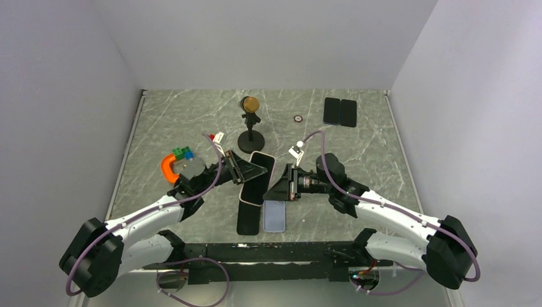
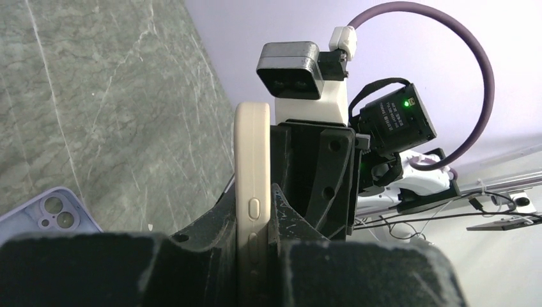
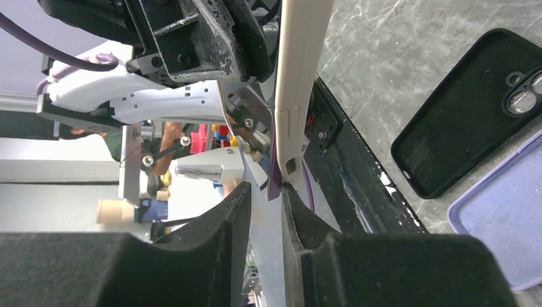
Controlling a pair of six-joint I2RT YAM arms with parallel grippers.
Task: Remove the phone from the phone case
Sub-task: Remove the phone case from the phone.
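The phone case (image 1: pixel 259 176) is held up off the tabletop (image 1: pixel 358 153), just on the near side of the stand (image 1: pixel 249 125), with both arms meeting on it. The left hand (image 2: pixel 252 217) is clamped tight across the case's long edge, its fingers pressing on either side of the side buttons. The right hand (image 3: pixel 265 198) has its fingers part open at the case's end, with nothing gripped between them yet. I take the phone to be still seated in the case, though the view is too edge-on to be sure.

To do the step well, the left hand should only anchor the case. A hard squeeze across the rim pins the phone inside. The right hand should peel along the case's length and away from its back, one corner at a time, and the pull should be slow—a sudden release could drop the phone near the stand.
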